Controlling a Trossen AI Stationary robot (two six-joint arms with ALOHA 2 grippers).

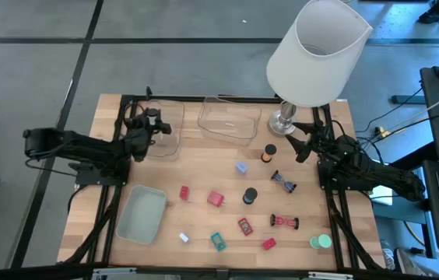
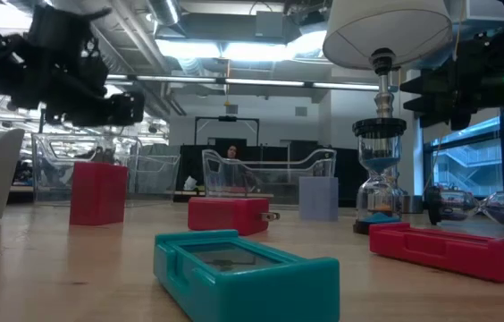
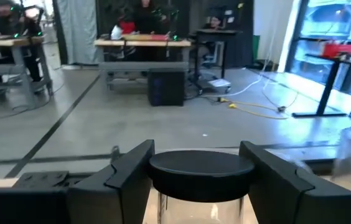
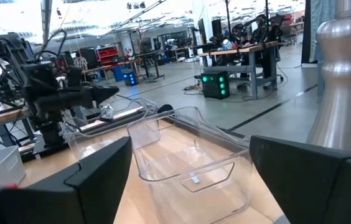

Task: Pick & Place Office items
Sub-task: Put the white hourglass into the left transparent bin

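The left gripper (image 3: pixel 200 180) hangs over the left clear tray (image 1: pixel 165 124), its fingers (image 3: pixel 129 177) half closed around an hourglass with a black cap (image 3: pixel 200 169). The right gripper (image 1: pixel 303 140) hovers beside the lamp base (image 1: pixel 284 120), fingers spread wide and holding nothing. Red blocks (image 1: pixel 215 199), a teal block (image 1: pixel 218 242) and more hourglasses (image 1: pixel 284 222) lie scattered on the wooden table (image 1: pixel 204 167). The green tray (image 1: pixel 142 215) holds nothing; a workshop shows behind

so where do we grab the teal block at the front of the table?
Take the flat teal rectangular plastic block across its two long sides, coming straight down from above. It lies flat and low on the wooden table, so a side approach would likely scrape. Its narrow width should fit between open fingers.
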